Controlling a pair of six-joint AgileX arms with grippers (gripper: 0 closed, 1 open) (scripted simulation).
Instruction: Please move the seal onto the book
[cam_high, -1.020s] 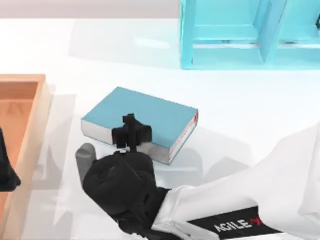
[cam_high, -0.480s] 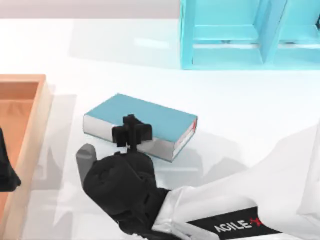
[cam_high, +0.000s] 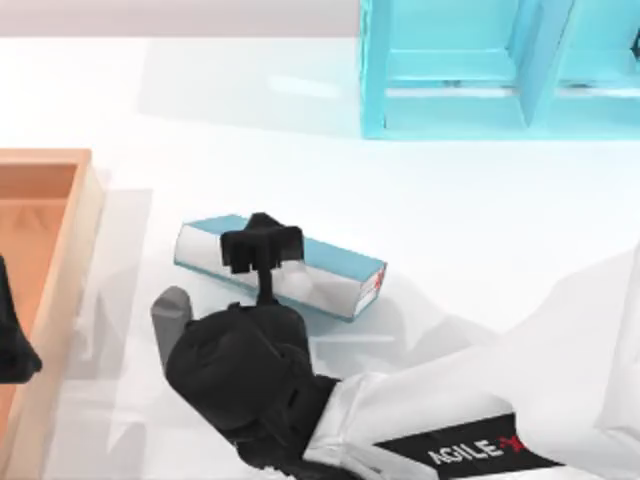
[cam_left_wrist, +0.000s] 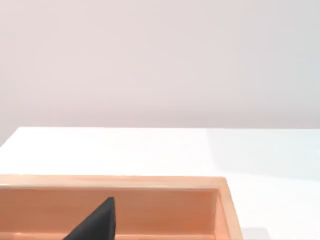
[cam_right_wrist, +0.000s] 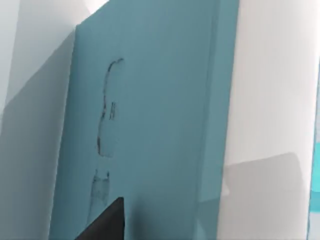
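The teal-blue book (cam_high: 335, 268) lies left of the table's centre, tipped so that its cover shows as a narrow strip above the white page edges, with the red mark at its right corner. My right gripper (cam_high: 262, 248) is at the book's left part, over its near edge. In the right wrist view the teal cover (cam_right_wrist: 150, 125) stands very close, with a faint outline drawing on it. The seal is hidden. My left gripper (cam_high: 10, 345) is parked at the table's left edge over the wooden tray.
A wooden tray (cam_high: 85, 230) runs along the left side, and its rim (cam_left_wrist: 150, 182) also appears in the left wrist view. A light-blue shelf unit (cam_high: 480, 70) stands at the back right. My right arm's white forearm (cam_high: 520, 400) covers the near right.
The book has tipped further at each step, so its cover looks steadily narrower and its page edges broader. My right gripper has moved slightly away from the front with it. The left arm is still.
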